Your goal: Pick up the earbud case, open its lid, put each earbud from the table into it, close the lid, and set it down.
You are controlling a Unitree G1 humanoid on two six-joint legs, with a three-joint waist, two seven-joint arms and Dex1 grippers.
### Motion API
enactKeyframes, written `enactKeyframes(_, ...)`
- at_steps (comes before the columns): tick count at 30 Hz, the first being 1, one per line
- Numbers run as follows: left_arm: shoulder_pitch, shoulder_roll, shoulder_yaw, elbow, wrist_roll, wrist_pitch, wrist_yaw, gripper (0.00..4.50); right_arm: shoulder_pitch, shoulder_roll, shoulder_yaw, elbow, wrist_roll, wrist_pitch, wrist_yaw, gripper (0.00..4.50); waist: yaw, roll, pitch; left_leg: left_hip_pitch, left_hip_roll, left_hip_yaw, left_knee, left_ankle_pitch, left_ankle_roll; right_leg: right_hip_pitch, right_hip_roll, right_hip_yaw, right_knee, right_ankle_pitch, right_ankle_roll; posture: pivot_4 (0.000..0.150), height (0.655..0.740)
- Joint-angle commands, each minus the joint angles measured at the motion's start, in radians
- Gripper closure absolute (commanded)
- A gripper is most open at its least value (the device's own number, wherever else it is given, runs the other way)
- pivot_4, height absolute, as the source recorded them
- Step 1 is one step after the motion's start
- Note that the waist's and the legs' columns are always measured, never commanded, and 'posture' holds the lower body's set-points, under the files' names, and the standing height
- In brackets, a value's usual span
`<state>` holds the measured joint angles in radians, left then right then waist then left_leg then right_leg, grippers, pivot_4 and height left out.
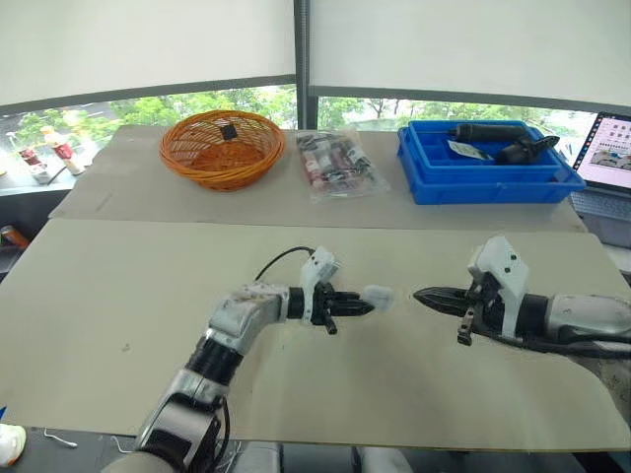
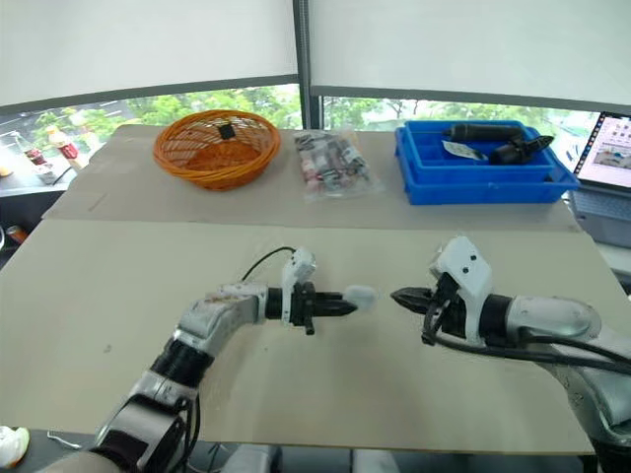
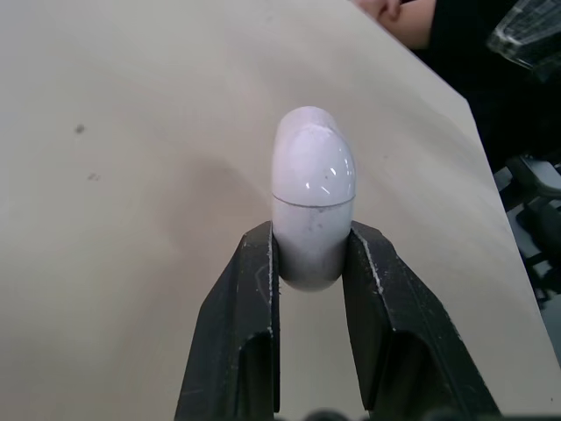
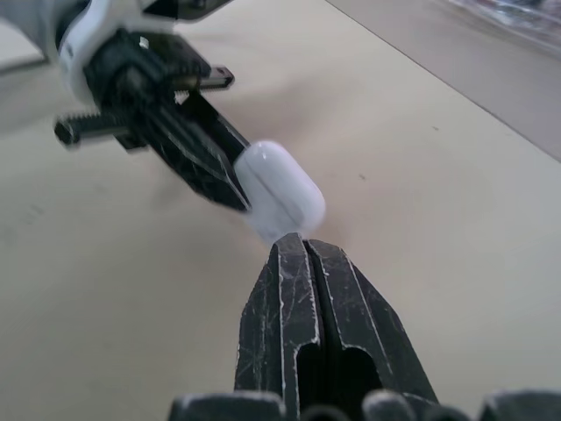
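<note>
Claws meet tip to tip: your left claw (image 1: 365,306) is clamped on the earbud case (image 1: 380,296), and your right claw (image 1: 422,295) has its fingers pressed together.
Your left claw holds the white case above the counter (image 1: 118,286), lid closed, rounded end jutting past the fingertips. Your right claw points at it, its tip just beside the case with a slight gap.

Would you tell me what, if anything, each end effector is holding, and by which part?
The left end effector grips the case by one end, just beyond its seam; the right end effector is shut and empty.
</note>
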<state>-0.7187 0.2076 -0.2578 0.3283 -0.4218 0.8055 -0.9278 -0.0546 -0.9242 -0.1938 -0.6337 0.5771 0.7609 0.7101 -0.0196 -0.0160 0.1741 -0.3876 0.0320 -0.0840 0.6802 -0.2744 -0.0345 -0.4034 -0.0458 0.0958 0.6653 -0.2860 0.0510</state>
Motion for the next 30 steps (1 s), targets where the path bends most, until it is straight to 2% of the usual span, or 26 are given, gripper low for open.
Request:
enactKeyframes(1,-0.06,-0.006,0.005,0.077,0.015,0.013,-0.024,3.98,0.016,0.003,-0.002,-0.066,-0.044,-0.084,0.009,4.5,-0.005,0.0,0.0,0.0,0.0,0.0,0.0,0.0,0.0,0.0,0.0,0.0,0.0,0.0,0.0,0.15,0.7054)
enactKeyframes(3,-0.08,-0.004,0.006,0.117,0.028,0.008,-0.029,3.98,0.024,0.002,-0.001,-0.073,-0.054,-0.094,0.013,4.5,-0.006,0.0,0.0,0.0,0.0,0.0,0.0,0.0,0.0,0.0,0.0,0.0,0.001,0.0,0.0,0.15,0.7054)
enactKeyframes(4,-0.084,0.003,0.001,0.124,0.036,0.001,-0.039,2.94,0.028,0.0,-0.001,-0.077,-0.058,-0.098,0.017,4.5,-0.006,0.0,0.0,0.001,0.0,0.0,0.0,0.001,-0.001,0.0,0.0,0.0,0.001,0.0,0.0,0.15,0.7054)
enactKeyframes(5,-0.087,0.008,-0.002,0.129,0.043,-0.004,-0.048,2.59,0.031,-0.001,-0.002,-0.08,-0.061,-0.1,0.019,4.5,-0.006,0.0,0.0,0.001,0.0,0.0,0.0,0.001,-0.001,0.0,0.0,0.0,0.001,0.0,0.0,0.15,0.7054)
enactKeyframes(10,-0.057,0.096,-0.016,0.072,0.09,-0.054,-0.09,0.14,0.037,-0.026,-0.015,-0.099,-0.043,-0.088,0.061,4.5,-0.007,0.0,0.0,0.001,0.0,0.0,0.0,0.001,-0.001,0.001,0.0,0.0,0.001,0.0,0.0,0.15,0.7054)
enactKeyframes(11,-0.044,0.127,-0.011,0.04,0.091,-0.062,-0.099,0.05,0.034,-0.038,-0.017,-0.098,-0.048,-0.092,0.073,4.5,-0.011,0.0,0.0,0.002,0.001,0.0,0.0,0.001,-0.001,0.001,0.001,0.001,0.001,0.0,-0.001,0.15,0.7054)
enactKeyframes(14,0.004,0.227,0.003,-0.062,0.11,-0.13,-0.132,0.0,0.017,-0.078,-0.013,-0.083,-0.069,-0.118,0.117,3.61,-0.024,0.0,0.0,0.003,0.001,0.0,-0.001,0.001,-0.001,0.001,0.001,0.001,0.002,0.001,-0.001,0.15,0.7054)
enactKeyframes(18,0.09,0.344,0.079,-0.216,0.091,-0.276,-0.188,0.0,-0.032,-0.124,-0.014,-0.04,-0.074,-0.147,0.182,2.25,-0.024,0.001,0.0,0.002,0.001,0.0,-0.001,0.001,-0.001,0.0,0.001,0.001,0.001,0.001,-0.001,0.15,0.7054)
enactKeyframes(21,0.183,0.451,0.126,-0.363,0.038,-0.328,-0.298,0.0,-0.053,-0.176,-0.025,0.001,-0.087,-0.18,0.249,1.19,-0.016,0.001,0.0,0.001,0.002,0.0,-0.001,0.001,-0.002,0.0,0.0,0.0,0.0,0.001,-0.001,0.15,0.7054)
enactKeyframes(24,0.276,0.52,0.175,-0.505,0.022,-0.376,-0.315,0.0,-0.048,-0.233,-0.043,0.047,-0.1,-0.229,0.341,0.1,-0.005,0.001,0.001,0.0,0.001,0.001,-0.001,0.001,-0.002,0.0,-0.001,0.0,-0.001,0.0,-0.001,0.15,0.7054)
enactKeyframes(27,0.369,0.561,0.193,-0.625,0.061,-0.415,-0.266,0.0,-0.058,-0.253,-0.058,0.099,-0.113,-0.272,0.384,0.01,0.002,0.001,0.001,0.0,0.002,0.001,0.0,0.001,-0.002,0.0,-0.001,0.0,-0.001,0.0,-0.001,0.15,0.7054)
enactKeyframes(30,0.404,0.558,0.205,-0.644,0.052,-0.466,-0.266,0.0,-0.075,-0.26,-0.054,0.138,-0.127,-0.295,0.405,0.01,0.006,0.001,0.001,0.001,0.002,0.001,0.0,0.001,-0.002,0.001,-0.001,0.0,0.0,0.001,-0.001,0.15,0.7054)
